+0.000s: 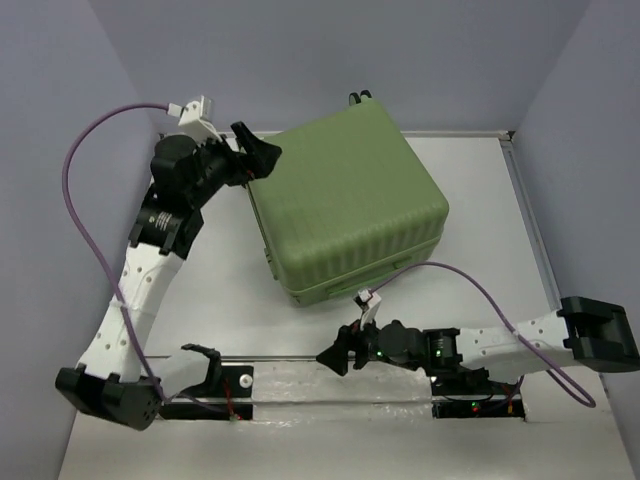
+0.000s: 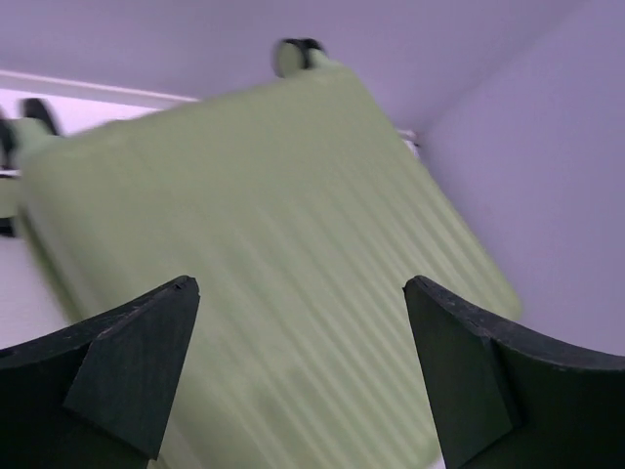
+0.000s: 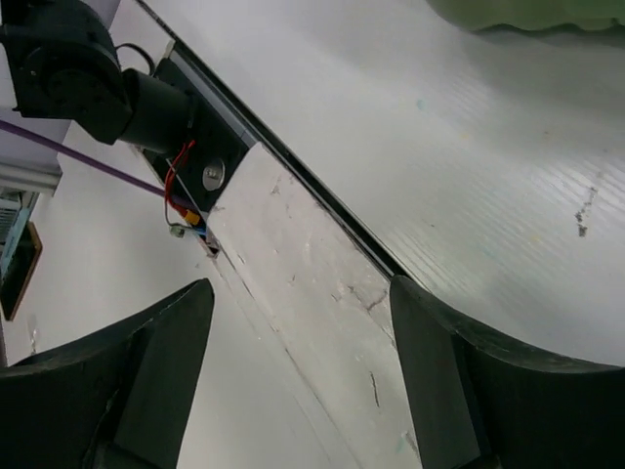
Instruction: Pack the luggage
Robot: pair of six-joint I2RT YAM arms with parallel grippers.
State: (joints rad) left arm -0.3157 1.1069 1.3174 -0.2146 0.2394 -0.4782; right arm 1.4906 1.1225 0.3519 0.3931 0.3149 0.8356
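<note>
The luggage (image 1: pixel 345 205) is seen closed, just ahead of the left claw (image 1: pixel 258 152), which is spread wide and empty. The right claw (image 1: pixel 333 356), likewise released, is kept near it. Packing is judged nearly finished.

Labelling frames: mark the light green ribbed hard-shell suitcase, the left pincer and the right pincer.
light green ribbed hard-shell suitcase (image 1: pixel 345 205), top view, middle of shell.
left pincer (image 1: pixel 267 157), top view, between fingertips.
right pincer (image 1: pixel 332 350), top view, between fingertips.
</note>
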